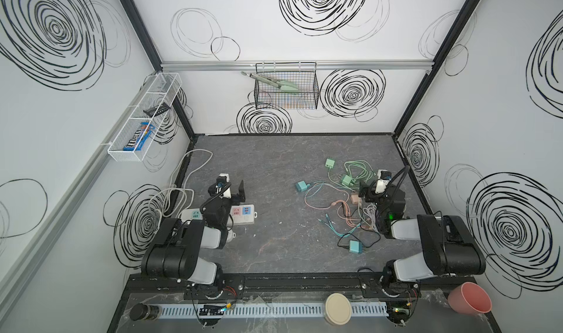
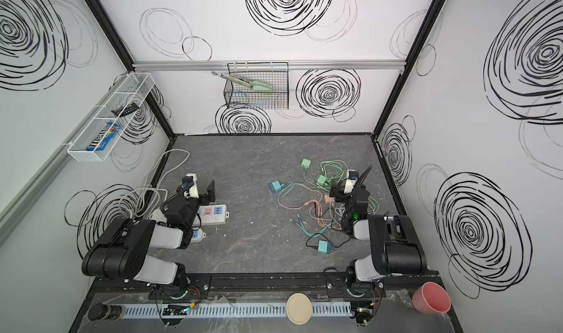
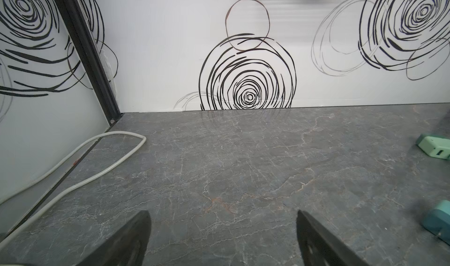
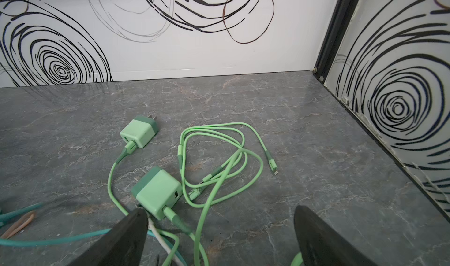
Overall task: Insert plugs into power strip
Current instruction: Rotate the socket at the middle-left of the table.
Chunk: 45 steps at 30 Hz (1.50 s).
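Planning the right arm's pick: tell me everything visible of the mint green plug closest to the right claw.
The mint green plug is a boxy cube, smooth plastic by its look: pale mint body, darker green cap at the prong end, two metal prongs. It lies on its side on the grey table, in no socket. A green cable sits in one port; the port beside it is empty. The open right claw stands just short of it.
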Available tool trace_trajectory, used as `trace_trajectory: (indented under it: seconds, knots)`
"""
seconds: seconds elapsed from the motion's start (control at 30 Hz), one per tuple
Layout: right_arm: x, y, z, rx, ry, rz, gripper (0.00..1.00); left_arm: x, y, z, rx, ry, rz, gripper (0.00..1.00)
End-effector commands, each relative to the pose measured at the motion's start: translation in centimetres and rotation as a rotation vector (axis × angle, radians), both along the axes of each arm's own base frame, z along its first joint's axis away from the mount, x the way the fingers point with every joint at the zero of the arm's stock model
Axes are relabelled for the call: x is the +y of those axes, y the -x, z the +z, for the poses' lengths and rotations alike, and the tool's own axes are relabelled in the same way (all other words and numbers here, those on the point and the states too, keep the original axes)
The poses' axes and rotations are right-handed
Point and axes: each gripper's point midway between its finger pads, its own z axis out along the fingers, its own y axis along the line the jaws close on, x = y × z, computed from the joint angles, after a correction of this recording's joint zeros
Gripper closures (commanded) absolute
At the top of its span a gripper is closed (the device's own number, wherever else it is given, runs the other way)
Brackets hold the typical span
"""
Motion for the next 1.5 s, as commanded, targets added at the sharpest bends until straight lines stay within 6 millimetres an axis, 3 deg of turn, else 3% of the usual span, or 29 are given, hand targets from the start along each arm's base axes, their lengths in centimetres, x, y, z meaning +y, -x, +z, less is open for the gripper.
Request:
trace_trajectory:
  seconds: [0.0,0.8,0.9,1.07,1.2,1.27,1.33,1.47]
  knots:
    - [-0.1,-0.6,0.8,-0.028,0.000,-0.008,0.03,-0.2,-0.1,2.2,-0.093,-0.035,0.045,0.04]
    - [-0.1,-0.6,0.9,-0.029,-0.004,-0.006,0.03,0.2,-0.4,2.2,-0.085,-0.016,0.041,0.04]
    - [0.6,-0.9,0.7,0.004,0.007,0.037,0.03,-0.6,0.1,2.5,-0.108,-0.038,0.014,0.04]
    - [1.3,-2.5,3.2,0.061,0.004,0.082,0.03,-0.2,1.7,4.5,-0.161,-0.077,0.127,0.04]
    - [0.7,-2.7,5.4,0.059,-0.128,0.004,0.03,0.0,2.0,7.1,-0.164,-0.143,0.324,0.04]
    - [1.0,-2.4,6.4,0.061,-0.233,-0.009,0.03,0.2,2.2,8.1,-0.152,-0.082,0.430,0.04]
    - [2.0,-1.9,7.0,0.071,-0.322,0.029,0.03,-1.3,1.6,8.4,-0.105,0.000,0.410,0.04]
    - [5.3,-0.3,6.8,0.172,-0.495,0.147,0.03,-6.8,0.8,7.5,0.122,0.223,0.224,0.04]
